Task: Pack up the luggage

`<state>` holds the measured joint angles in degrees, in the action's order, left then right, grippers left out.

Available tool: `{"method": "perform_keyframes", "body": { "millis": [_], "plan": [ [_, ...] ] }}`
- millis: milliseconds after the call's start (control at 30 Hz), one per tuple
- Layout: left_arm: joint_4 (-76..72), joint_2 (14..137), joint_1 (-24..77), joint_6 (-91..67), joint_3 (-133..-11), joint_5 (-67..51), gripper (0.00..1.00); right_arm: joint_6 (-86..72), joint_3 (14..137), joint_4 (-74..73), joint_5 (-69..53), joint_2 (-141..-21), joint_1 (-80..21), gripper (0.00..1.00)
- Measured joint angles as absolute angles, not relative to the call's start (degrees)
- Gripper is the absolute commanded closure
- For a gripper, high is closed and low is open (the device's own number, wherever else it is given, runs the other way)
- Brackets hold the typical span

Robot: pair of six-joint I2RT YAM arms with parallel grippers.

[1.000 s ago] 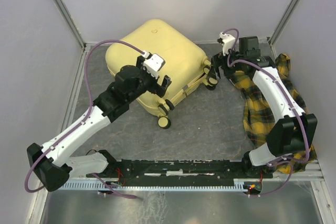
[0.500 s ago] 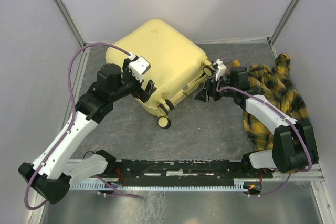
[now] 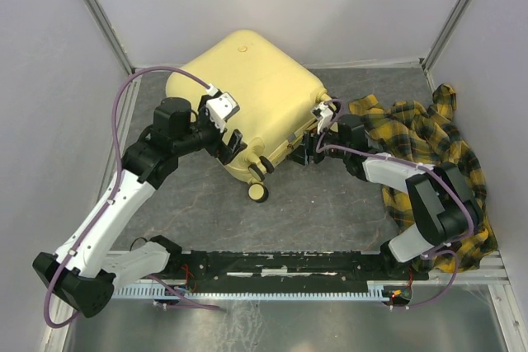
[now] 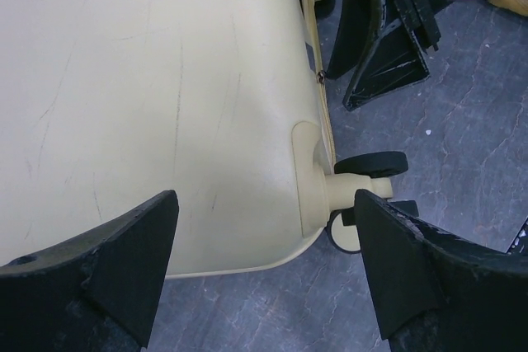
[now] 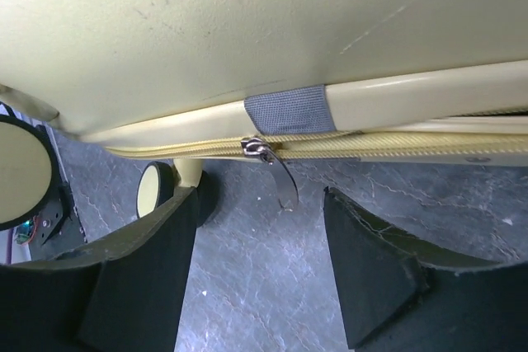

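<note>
The pale yellow luggage [image 3: 247,88] lies closed and flat on the grey table, its wheels toward the near right. My left gripper [image 3: 233,144] is open over its near corner by a wheel [image 4: 371,164], with the shell [image 4: 165,96] filling the left wrist view and nothing held [image 4: 264,204]. My right gripper [image 3: 313,147] is open at the luggage's right edge. In the right wrist view its jaws [image 5: 262,195] stand either side of the metal zipper pull [image 5: 278,172] hanging from the partly open zipper, not touching it.
A yellow and black plaid shirt [image 3: 429,150] lies crumpled on the table at the right, under my right arm. Walls close in the table at the back and both sides. Another luggage wheel [image 3: 258,193] sits toward the table's near middle.
My right gripper has swung from the back right down and left to the luggage's zipper edge. My left gripper has drawn back left to the near corner. The luggage has not moved.
</note>
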<state>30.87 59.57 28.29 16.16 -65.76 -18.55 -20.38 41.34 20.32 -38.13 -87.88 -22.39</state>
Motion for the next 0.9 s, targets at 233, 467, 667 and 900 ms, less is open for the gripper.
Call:
{"method": "perform_keyframes", "body": {
  "millis": [233,467,667,900],
  "plan": [
    [31.2,59.8,28.0,17.6,-65.8,-20.5,0.07,-21.3,41.4,24.0,-36.9,-91.7,-24.6,0.59],
    [36.4,61.3,28.0,24.5,-67.4,-25.8,0.05,-21.5,41.6,24.4,-36.1,-92.6,-25.4,0.85],
    [41.0,63.7,28.0,30.8,-70.1,-30.7,0.04,-20.7,41.2,23.4,-35.0,-90.8,-25.4,0.98],
    [51.6,72.6,28.3,42.0,-80.2,-38.0,0.0,-18.1,39.9,20.1,-31.5,-86.9,-25.6,0.98]
  ]
}}
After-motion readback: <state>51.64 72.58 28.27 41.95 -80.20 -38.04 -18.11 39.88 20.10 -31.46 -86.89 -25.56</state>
